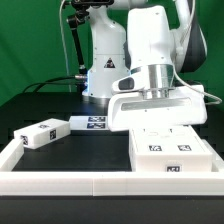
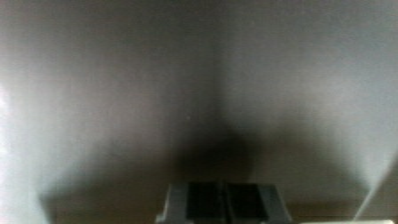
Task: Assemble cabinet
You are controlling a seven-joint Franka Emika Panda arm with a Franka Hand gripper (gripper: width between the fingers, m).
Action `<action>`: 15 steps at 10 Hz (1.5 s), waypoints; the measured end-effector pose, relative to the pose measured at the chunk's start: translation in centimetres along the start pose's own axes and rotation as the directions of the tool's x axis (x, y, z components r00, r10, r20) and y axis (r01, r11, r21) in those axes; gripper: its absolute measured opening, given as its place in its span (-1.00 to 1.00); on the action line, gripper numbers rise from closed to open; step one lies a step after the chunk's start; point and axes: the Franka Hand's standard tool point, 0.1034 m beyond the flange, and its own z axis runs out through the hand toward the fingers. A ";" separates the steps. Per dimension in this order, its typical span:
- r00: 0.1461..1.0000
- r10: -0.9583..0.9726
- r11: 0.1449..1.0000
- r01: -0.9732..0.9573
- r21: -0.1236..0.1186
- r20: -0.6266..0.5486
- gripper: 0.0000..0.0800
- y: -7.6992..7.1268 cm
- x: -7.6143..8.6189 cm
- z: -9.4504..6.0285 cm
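Observation:
The large white cabinet body (image 1: 170, 150) lies at the exterior view's right, with square tags on its upper face. My gripper (image 1: 160, 120) comes down tilted at its far edge; the fingertips are hidden behind the body. In the wrist view the gripper (image 2: 221, 200) shows two dark pads pressed together with nothing between them. A blurred grey-white surface fills the rest of that view, very close. A smaller white tagged block (image 1: 44, 132) lies on the table at the exterior view's left, apart from the gripper.
The marker board (image 1: 97, 122) lies flat between the small block and the cabinet body. A low white border rail (image 1: 60, 181) runs along the front and up the left side. The robot's base (image 1: 105, 70) stands behind.

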 end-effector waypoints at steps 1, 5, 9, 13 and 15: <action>1.000 0.000 1.000 0.000 0.000 0.000 -0.99 0.0 0.0 0.0; 1.000 -0.013 1.000 0.013 0.007 0.013 -0.99 0.1 1.1 -3.9; 0.999 -0.025 1.000 0.025 0.012 -0.022 -0.99 -0.4 3.1 -6.8; 0.999 -0.031 0.999 0.032 0.021 -0.029 -0.99 -0.9 4.6 -8.5; 0.999 -0.031 0.999 0.032 0.021 -0.028 -0.99 -0.8 4.5 -8.5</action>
